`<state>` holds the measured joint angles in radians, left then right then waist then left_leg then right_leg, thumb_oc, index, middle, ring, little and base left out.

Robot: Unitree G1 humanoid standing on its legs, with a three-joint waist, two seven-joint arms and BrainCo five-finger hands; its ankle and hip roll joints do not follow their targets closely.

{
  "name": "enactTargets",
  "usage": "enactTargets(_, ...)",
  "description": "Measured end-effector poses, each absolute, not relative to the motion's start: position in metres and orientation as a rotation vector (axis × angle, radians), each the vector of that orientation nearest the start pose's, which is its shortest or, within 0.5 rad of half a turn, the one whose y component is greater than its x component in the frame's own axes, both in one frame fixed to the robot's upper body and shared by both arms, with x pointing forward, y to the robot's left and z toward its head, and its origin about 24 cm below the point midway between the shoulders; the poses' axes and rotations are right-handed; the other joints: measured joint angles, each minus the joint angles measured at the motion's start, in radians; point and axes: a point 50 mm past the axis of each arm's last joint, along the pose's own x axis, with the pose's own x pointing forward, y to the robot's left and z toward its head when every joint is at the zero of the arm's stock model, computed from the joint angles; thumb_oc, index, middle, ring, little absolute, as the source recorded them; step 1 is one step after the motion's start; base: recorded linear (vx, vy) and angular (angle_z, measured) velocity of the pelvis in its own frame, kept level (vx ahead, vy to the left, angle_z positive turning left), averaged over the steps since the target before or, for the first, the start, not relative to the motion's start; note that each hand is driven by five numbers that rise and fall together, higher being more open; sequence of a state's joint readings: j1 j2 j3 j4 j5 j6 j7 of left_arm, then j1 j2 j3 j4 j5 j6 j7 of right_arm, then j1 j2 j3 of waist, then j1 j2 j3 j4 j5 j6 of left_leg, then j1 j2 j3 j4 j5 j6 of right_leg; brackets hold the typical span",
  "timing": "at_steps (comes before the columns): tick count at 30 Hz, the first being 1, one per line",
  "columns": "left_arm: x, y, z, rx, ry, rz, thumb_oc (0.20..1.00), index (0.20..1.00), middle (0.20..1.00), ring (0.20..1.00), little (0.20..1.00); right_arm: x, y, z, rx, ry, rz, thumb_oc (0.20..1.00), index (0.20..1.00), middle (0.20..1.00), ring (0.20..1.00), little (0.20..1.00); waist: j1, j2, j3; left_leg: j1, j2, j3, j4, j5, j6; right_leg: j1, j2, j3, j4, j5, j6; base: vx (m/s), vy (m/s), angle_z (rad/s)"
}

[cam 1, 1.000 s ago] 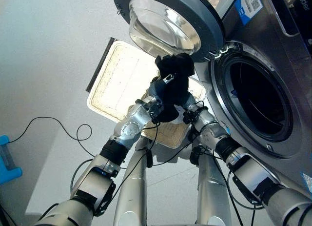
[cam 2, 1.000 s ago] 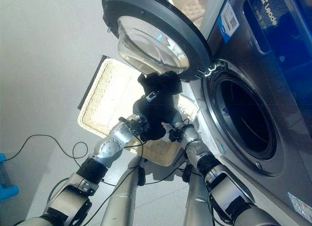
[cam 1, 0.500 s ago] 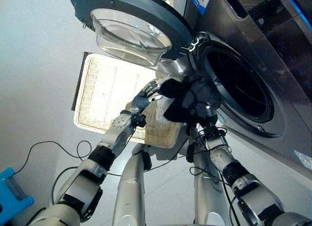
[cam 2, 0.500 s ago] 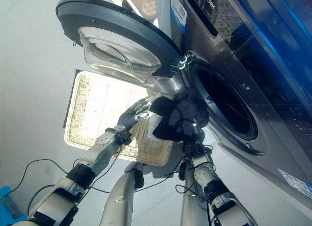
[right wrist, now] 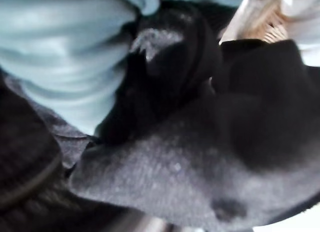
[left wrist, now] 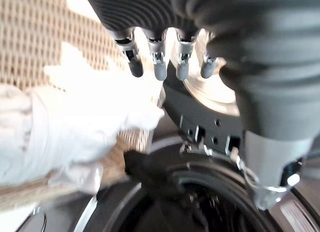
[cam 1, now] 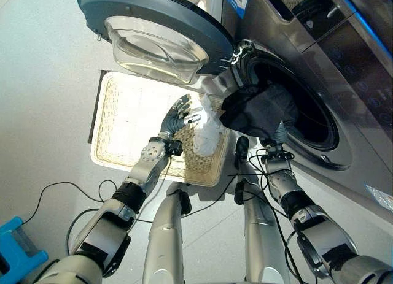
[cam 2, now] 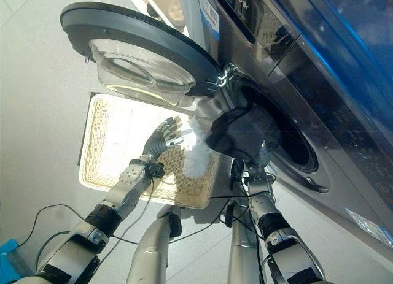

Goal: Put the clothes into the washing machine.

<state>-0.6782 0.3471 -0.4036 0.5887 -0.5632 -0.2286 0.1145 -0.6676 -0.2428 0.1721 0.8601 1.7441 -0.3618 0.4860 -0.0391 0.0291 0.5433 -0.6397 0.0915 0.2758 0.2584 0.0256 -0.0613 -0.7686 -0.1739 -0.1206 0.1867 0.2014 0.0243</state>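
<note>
The left hand (cam 1: 178, 117) is spreading its fingers over the wicker basket (cam 1: 123, 121) beside a white cloth (cam 1: 206, 127), while a dark bundle of clothes (cam 1: 258, 109) is held by the right hand at the washing machine (cam 1: 344, 81) opening under its open door (cam 1: 153, 26).

Dark clothes (cam 1: 255, 112) bunched at washing machine (cam 1: 344, 81) opening, door open

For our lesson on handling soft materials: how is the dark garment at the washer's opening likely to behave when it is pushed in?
The dark garment bunches in folds at the drum opening, so it is probably floppy and will crumple rather than slide. Part droops over the rim, so it may slip back out.
</note>
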Motion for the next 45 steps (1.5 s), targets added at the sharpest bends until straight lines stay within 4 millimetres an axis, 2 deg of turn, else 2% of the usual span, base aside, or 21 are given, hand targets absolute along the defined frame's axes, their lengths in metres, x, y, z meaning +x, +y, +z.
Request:
enactTargets(1,0.367,0.142,0.115,-0.048,-0.172,-0.125,1.000,1.000,1.000,1.000,1.000,0.362,-0.201,0.074,1.286,-0.396,0.000,0.200,0.200,0.200,0.200,0.200,0.002,0.000,0.000,0.000,0.000,0.000,0.000,0.000,0.000,0.000,-0.001,-0.001,0.000,0.000,0.000,0.00,0.000,0.00)
enactTargets(5,0.367,0.148,0.111,-0.052,-0.162,-0.088,1.000,1.000,1.000,1.000,1.000,0.365,-0.211,0.078,1.296,-0.436,-0.051,0.200,0.200,0.200,0.200,0.200,0.002,0.000,0.000,0.000,0.001,0.000,0.005,0.000,0.000,0.001,0.000,-0.001,0.000,-0.001,0.001,0.01,-0.053,0.00)
enactTargets(7,0.369,0.144,0.111,-0.052,-0.156,-0.098,1.000,1.000,1.000,1.000,1.000,0.374,-0.243,0.094,1.292,-0.490,-0.217,0.200,0.200,0.200,0.200,0.200,0.030,0.007,-0.001,-0.001,0.003,-0.002,0.008,-0.003,-0.004,0.005,-0.002,-0.005,-0.005,-0.005,0.006,0.01,-0.093,0.02)
enactTargets(9,0.374,0.138,0.121,-0.050,-0.172,-0.130,1.000,1.000,1.000,1.000,1.000,0.376,-0.287,0.134,1.268,-0.612,-0.456,0.200,0.200,0.200,0.200,0.200,0.053,0.028,0.000,-0.032,0.010,-0.030,0.028,-0.004,-0.006,0.004,-0.004,-0.048,-0.011,-0.001,0.001,0.01,-0.032,0.16)
enactTargets(10,0.374,0.138,0.121,-0.050,-0.172,-0.130,1.000,1.000,1.000,1.000,1.000,0.376,-0.287,0.134,1.268,-0.612,-0.456,0.200,0.200,0.200,0.200,0.200,0.053,0.028,0.000,-0.032,0.010,-0.030,0.028,-0.004,-0.006,0.004,-0.004,-0.048,-0.011,-0.001,0.001,-0.01,-0.020,0.19)
enactTargets(11,0.374,0.140,0.122,-0.042,-0.170,-0.132,1.000,1.000,1.000,1.000,1.000,0.376,-0.298,0.159,1.267,-0.705,-0.475,0.200,0.200,0.200,0.200,0.200,0.059,0.029,-0.001,-0.041,0.012,-0.038,0.030,-0.003,-0.006,0.002,-0.004,-0.057,-0.013,-0.001,0.000,0.01,-0.007,0.09)
enactTargets(13,0.373,0.143,0.121,-0.008,-0.158,-0.142,1.000,1.000,1.000,1.000,1.000,0.376,-0.303,0.179,1.314,-0.788,-0.490,0.200,0.200,0.200,0.200,0.200,0.055,0.029,-0.001,-0.047,0.009,-0.038,0.035,-0.003,-0.003,0.000,-0.006,-0.057,-0.015,0.002,-0.004,0.00,-0.004,0.04)
enactTargets(15,0.372,0.143,0.125,-0.027,-0.165,-0.151,1.000,1.000,1.000,1.000,1.000,0.375,-0.303,0.184,1.351,-0.830,-0.497,0.200,0.200,0.200,0.200,0.200,0.056,0.029,-0.001,-0.052,0.009,-0.042,0.035,-0.005,-0.003,-0.003,-0.006,-0.061,-0.015,0.007,-0.009,0.00,-0.018,0.02)
enactTargets(25,0.367,0.132,0.134,0.052,-0.188,-0.214,1.000,1.000,1.000,1.000,1.000,0.369,-0.309,0.188,1.441,-0.928,-0.577,0.200,0.200,0.200,0.200,0.200,0.080,0.030,0.000,-0.075,0.010,-0.063,0.048,-0.006,-0.004,-0.009,-0.007,-0.079,-0.013,0.006,-0.010,0.00,-0.018,0.03)
enactTargets(27,0.372,0.151,0.136,0.618,-0.212,-0.169,1.000,1.000,1.000,1.000,1.000,0.364,-0.321,0.204,1.446,-0.979,-0.595,0.200,0.200,0.200,0.200,0.200,0.073,0.030,0.001,-0.082,0.013,-0.066,0.057,-0.005,-0.004,-0.012,-0.006,-0.082,-0.012,0.005,-0.008,0.00,-0.031,0.04)
enactTargets(28,0.376,0.158,0.145,1.027,-0.252,-0.228,1.000,1.000,1.000,1.000,1.000,0.365,-0.320,0.207,1.441,-0.984,-0.579,0.200,0.200,0.200,0.200,0.200,0.070,0.030,0.001,-0.104,0.017,-0.071,0.073,-0.006,-0.006,-0.024,-0.004,-0.085,-0.007,0.005,-0.009,0.02,0.003,0.04)
enactTargets(29,0.376,0.158,0.145,1.027,-0.252,-0.228,1.000,1.000,1.000,1.000,1.000,0.365,-0.320,0.207,1.441,-0.984,-0.579,0.200,0.200,0.200,0.200,0.200,0.070,0.030,0.001,-0.104,0.017,-0.071,0.073,-0.006,-0.006,-0.024,-0.004,-0.085,-0.007,0.005,-0.009,0.00,0.003,0.05)
enactTargets(30,0.387,0.175,0.175,1.261,-0.312,-0.118,1.000,1.000,1.000,1.000,1.000,0.368,-0.311,0.212,1.471,-0.991,-0.535,0.200,0.200,0.200,0.200,0.200,0.053,0.030,0.001,-0.129,0.012,-0.066,0.082,-0.009,0.000,-0.048,-0.012,-0.082,-0.006,0.009,-0.005,0.00,0.000,0.00)
enactTargets(33,0.387,0.175,0.175,1.261,-0.312,-0.118,1.000,1.000,1.000,1.000,1.000,0.368,-0.311,0.212,1.471,-0.991,-0.535,0.200,0.200,0.200,0.200,0.200,0.053,0.030,0.001,-0.129,0.012,-0.066,0.082,-0.009,0.000,-0.048,-0.012,-0.082,-0.006,0.009,-0.005,0.00,0.002,-0.04)
enactTargets(34,0.394,0.167,0.194,1.274,-0.372,-0.042,1.000,1.000,1.000,1.000,1.000,0.366,-0.312,0.202,1.497,-0.969,-0.585,0.200,0.200,0.200,0.200,0.200,0.038,0.030,0.001,-0.130,0.010,-0.057,0.105,-0.023,0.010,-0.045,-0.015,-0.071,-0.012,0.017,-0.003,0.00,0.015,-0.12)
enactTargets(35,0.395,0.163,0.194,1.282,-0.376,-0.049,1.000,1.000,1.000,1.000,1.000,0.366,-0.312,0.202,1.495,-0.977,-0.593,0.200,0.200,0.200,0.200,0.200,0.026,0.030,0.001,-0.131,0.010,-0.057,0.104,-0.024,0.010,-0.045,-0.015,-0.072,-0.013,0.020,-0.006,0.00,0.020,-0.13)
enactTargets(37,0.398,0.144,0.194,1.368,-0.405,-0.104,1.000,1.000,1.000,1.000,1.000,0.365,-0.315,0.200,1.460,-0.979,-0.616,1.000,1.000,1.000,1.000,1.000,0.025,0.030,0.001,-0.130,0.010,-0.055,0.100,-0.026,0.010,-0.045,-0.014,-0.070,-0.017,0.021,-0.005,0.00,0.000,0.00)
enactTargets(39,0.398,0.131,0.195,1.417,-0.449,-0.136,1.000,1.000,1.000,1.000,1.000,0.368,-0.312,0.197,1.420,-0.924,-0.629,1.000,1.000,1.000,1.000,1.000,0.024,0.030,0.001,-0.130,0.010,-0.055,0.101,-0.028,0.010,-0.045,-0.014,-0.069,-0.016,0.021,-0.005,0.00,0.000,0.00)
enactTargets(43,0.397,0.129,0.190,1.460,-0.455,-0.153,1.000,1.000,1.000,1.000,1.000,0.373,-0.309,0.195,1.296,-0.791,-0.635,1.000,1.000,1.000,1.000,1.000,0.007,0.030,0.001,-0.125,0.013,-0.051,0.102,-0.033,0.008,-0.043,-0.011,-0.066,-0.016,0.021,-0.005,0.00,0.007,-0.03)
enactTargets(44,0.397,0.130,0.187,1.541,-0.465,-0.164,1.000,1.000,1.000,1.000,1.000,0.376,-0.311,0.181,1.034,-0.583,-0.672,1.000,1.000,1.000,1.000,1.000,0.004,0.030,0.001,-0.123,0.012,-0.051,0.103,-0.033,0.008,-0.041,-0.011,-0.065,-0.016,0.021,-0.005,0.00,0.000,0.00)
enactTargets(45,0.397,0.131,0.185,1.572,-0.469,-0.173,1.000,1.000,1.000,1.000,1.000,0.378,-0.309,0.182,0.933,-0.520,-0.662,1.000,1.000,1.000,1.000,1.000,0.004,0.030,0.001,-0.124,0.012,-0.050,0.103,-0.033,0.009,-0.041,-0.011,-0.065,-0.016,0.021,-0.005,0.00,0.000,0.00)
